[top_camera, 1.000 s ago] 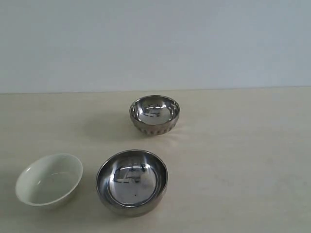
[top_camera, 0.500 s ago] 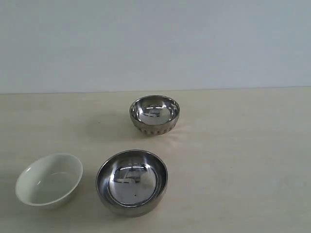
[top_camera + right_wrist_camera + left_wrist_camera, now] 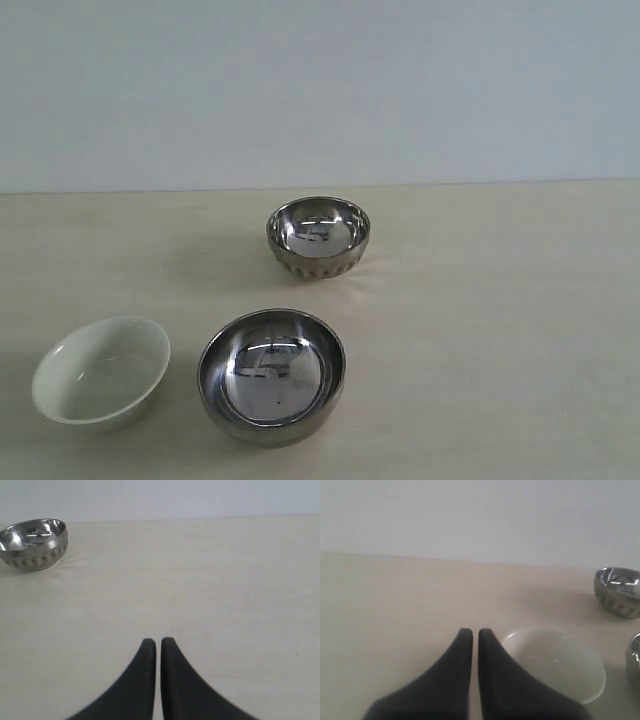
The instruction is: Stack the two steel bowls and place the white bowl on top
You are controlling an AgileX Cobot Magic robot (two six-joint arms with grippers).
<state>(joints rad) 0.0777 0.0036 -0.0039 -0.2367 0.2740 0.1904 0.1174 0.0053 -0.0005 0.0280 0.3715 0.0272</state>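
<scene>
A ribbed steel bowl (image 3: 318,236) stands upright at the back middle of the table; the wrist views also show this ribbed steel bowl (image 3: 617,598) (image 3: 34,544). A smooth steel bowl (image 3: 271,374) sits nearer the front, and its edge (image 3: 634,664) shows in the left wrist view. The white bowl (image 3: 101,371) rests to its left, empty, and this white bowl (image 3: 555,661) lies just beside my left gripper (image 3: 471,633). That gripper is shut and holds nothing. My right gripper (image 3: 155,642) is shut too, over bare table, well away from the ribbed bowl. Neither arm appears in the exterior view.
The pale wooden table (image 3: 500,330) runs back to a plain light wall (image 3: 320,90). The three bowls stand apart from one another, none touching.
</scene>
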